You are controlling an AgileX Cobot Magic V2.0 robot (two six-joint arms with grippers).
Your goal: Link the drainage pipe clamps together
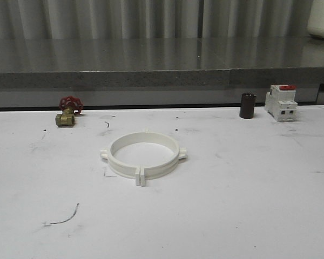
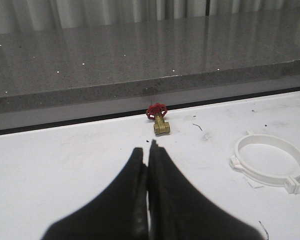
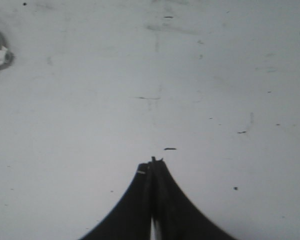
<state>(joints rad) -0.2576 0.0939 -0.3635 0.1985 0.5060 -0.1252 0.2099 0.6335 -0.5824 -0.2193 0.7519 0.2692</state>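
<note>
The drainage pipe clamps (image 1: 144,155) sit as a joined white ring at centre frame on the surface (image 1: 248,194). Left end effector (image 2: 149,150), fingers pressed together, has it at right of frame; right end effector (image 3: 152,162), also together, has a sliver at upper left.

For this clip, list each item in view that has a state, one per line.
drainage pipe clamps: two halves joined into a closed ring, flat on the table
left gripper: shut, empty
right gripper: shut, empty
brass valve: lying on its side
circuit breaker: standing upright
</note>
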